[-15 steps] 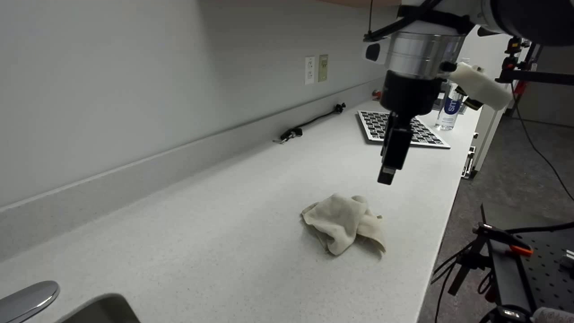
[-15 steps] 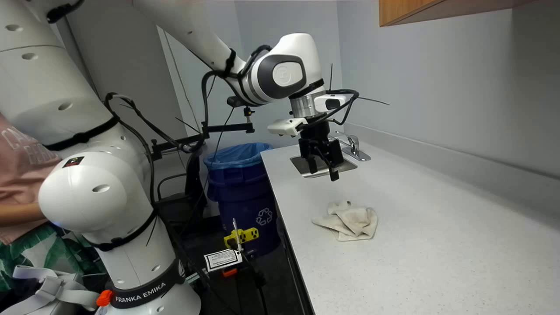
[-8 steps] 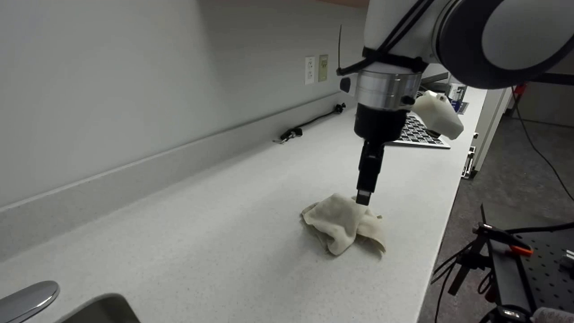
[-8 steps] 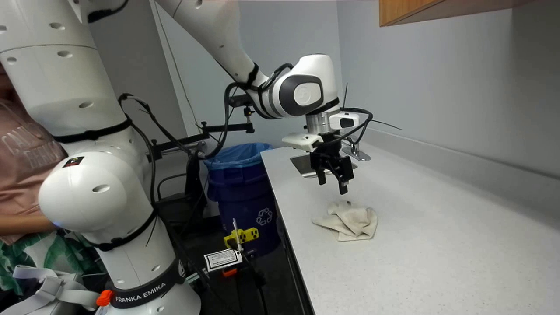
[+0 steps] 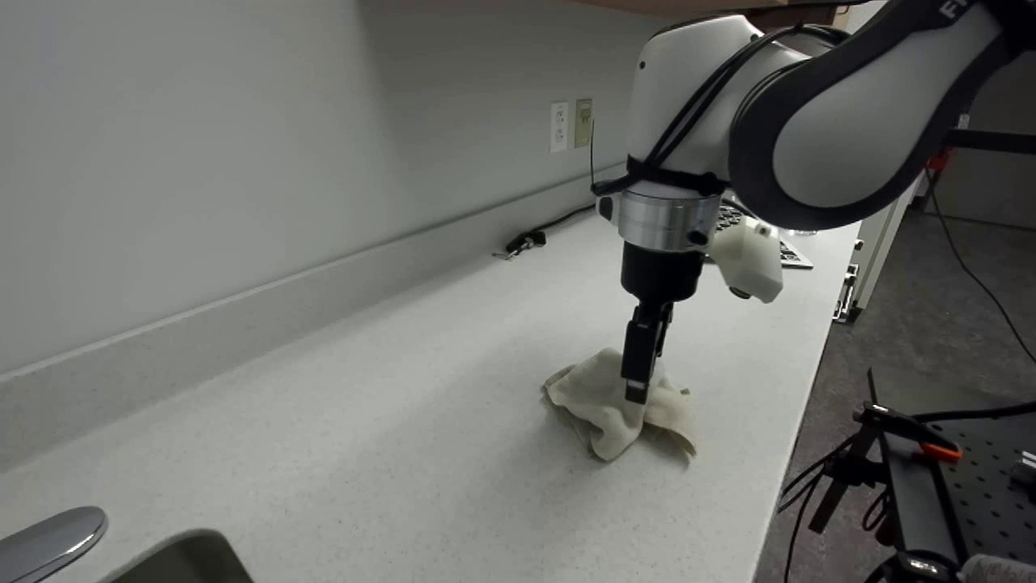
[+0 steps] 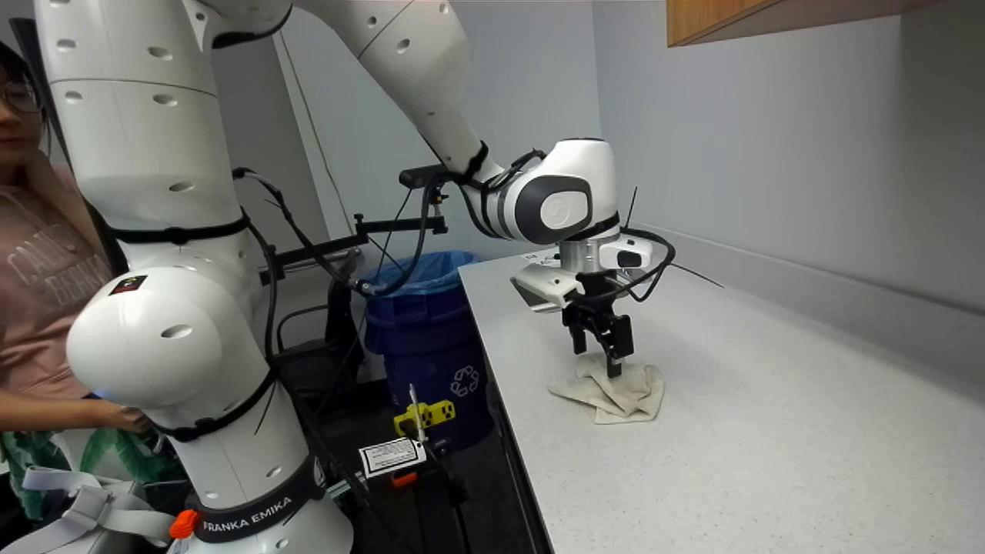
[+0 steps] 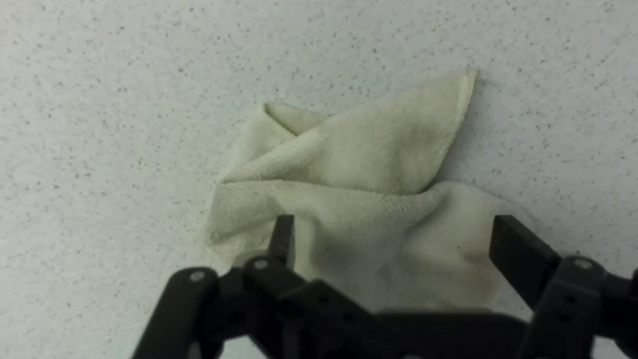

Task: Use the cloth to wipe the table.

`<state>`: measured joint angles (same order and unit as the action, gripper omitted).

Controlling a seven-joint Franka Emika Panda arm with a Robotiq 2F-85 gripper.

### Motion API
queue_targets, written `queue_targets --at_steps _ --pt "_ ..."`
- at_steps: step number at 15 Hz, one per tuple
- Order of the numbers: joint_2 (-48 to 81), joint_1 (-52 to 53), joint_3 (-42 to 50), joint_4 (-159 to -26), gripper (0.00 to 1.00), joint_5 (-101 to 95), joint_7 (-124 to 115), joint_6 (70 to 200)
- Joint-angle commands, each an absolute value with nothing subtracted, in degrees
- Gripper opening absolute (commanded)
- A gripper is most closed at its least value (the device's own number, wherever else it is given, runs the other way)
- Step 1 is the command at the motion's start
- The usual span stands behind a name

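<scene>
One crumpled cloth (image 7: 344, 199) beneath a widely spread gripper (image 7: 396, 229)

The cloth was seen in loose folds on the bench (image 5: 388, 453), nearer the front edge (image 6: 502, 385) than the wall edge (image 5: 243, 367) and well apart from the sink (image 5: 190, 560) at one end. The gripper was held low over it, pointed downward, with its fingers (image 7: 521, 259) spread wide and nothing gripped between them; whether the cloth was touched by a fingertip could not be told. So wide a spread was presumably chosen so that the raised middle folds could be gathered in one pinch, the grasp being judged the step in hand and the wiping not yet begun. No sharp long axis was shown by the crumpled cloth; its greatest extent was judged to lie across the bench, between wall edge and front edge. A tapered flap was directed toward the front edge in both exterior views.
</scene>
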<state>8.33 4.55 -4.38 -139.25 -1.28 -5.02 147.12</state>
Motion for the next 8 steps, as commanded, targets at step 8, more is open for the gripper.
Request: queue_targets --at_steps 8 --pt "17.4 4.9 -3.0 -134.5 1.0 3.0 -11.3 152.7"
